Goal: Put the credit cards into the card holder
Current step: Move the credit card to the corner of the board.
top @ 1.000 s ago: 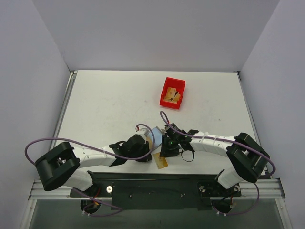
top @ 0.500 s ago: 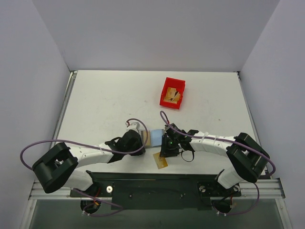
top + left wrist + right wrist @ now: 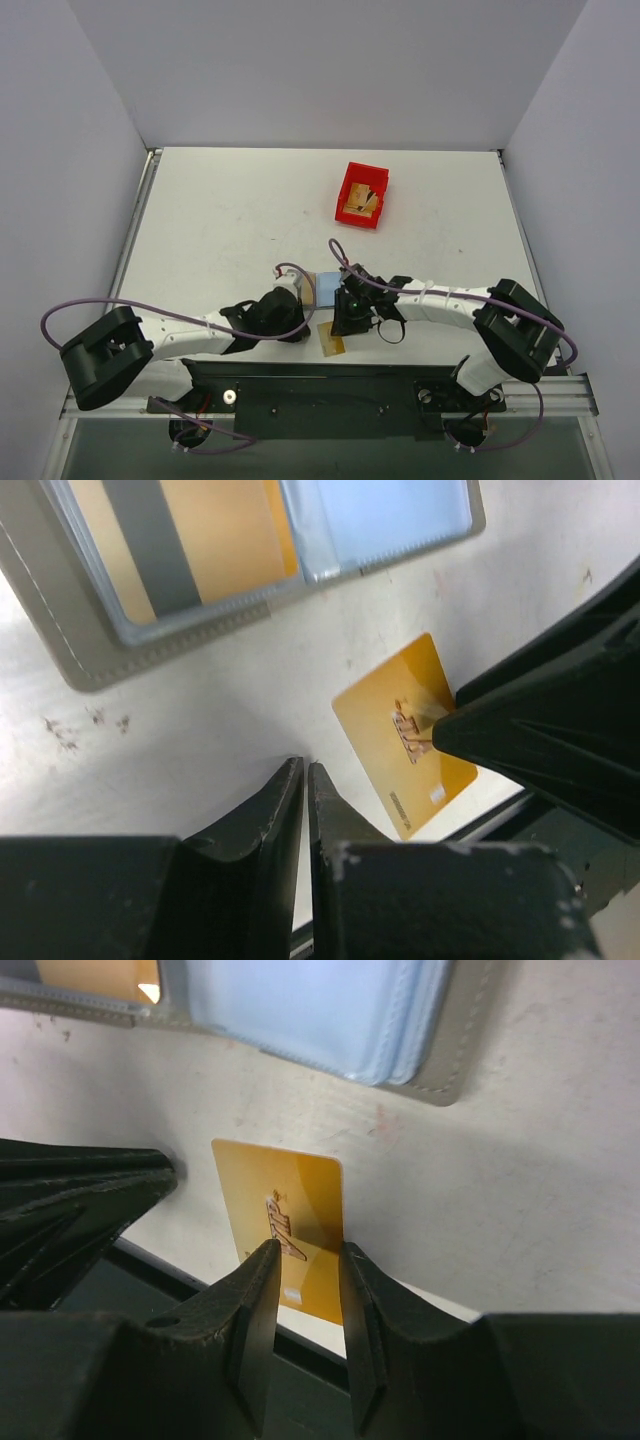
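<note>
The card holder lies open on the table, bluish inside. One gold-tan credit card with a grey stripe sits in its left pocket. Another gold card lies flat at the table's near edge. My right gripper is open a little over that card, with one fingertip on its face and the other at its right edge. Just left of the card, my left gripper is shut with nothing in it.
A small red plastic bin stands at the back, right of centre, with tan card-like pieces inside. The black mounting rail runs right below the loose card. White walls close in the table on three sides.
My left gripper has closed and drawn back from the card holder towards the near edge. The right gripper shifted slightly left and nearer over the loose card.
</note>
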Tool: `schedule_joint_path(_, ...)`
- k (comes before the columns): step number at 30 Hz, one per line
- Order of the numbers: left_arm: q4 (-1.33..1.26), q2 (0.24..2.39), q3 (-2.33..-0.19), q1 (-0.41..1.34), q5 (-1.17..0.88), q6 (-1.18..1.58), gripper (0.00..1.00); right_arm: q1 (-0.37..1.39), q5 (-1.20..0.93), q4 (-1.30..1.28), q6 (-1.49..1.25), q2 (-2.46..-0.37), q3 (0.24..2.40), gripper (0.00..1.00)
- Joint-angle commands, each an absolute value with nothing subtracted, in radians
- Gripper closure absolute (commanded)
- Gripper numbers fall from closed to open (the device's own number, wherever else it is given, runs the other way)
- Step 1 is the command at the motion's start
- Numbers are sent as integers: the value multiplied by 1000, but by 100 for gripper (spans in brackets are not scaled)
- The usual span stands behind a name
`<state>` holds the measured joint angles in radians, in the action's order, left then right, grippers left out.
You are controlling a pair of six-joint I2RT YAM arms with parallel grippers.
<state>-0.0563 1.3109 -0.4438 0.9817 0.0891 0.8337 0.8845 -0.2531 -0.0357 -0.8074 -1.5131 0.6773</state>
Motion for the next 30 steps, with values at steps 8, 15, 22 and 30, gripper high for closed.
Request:
schedule_joint_path(8,-94,1232,-367,1048,97,913,83,939,-265,-112,-801,-1606,658,73)
schedule_joint_path(15,-115,1296,-391,1065,68,897,84,943,-264,-87,-805,-1644,684,73)
schedule_joint_path(22,-95,1293,-397,1094,63,904,86,956,-271,-83,-807,-1649,695,73)
schedule_joint_path(30,-17,1165,-344,1130,101,957,87,983,-290,-83,-798,-1680,724,73)
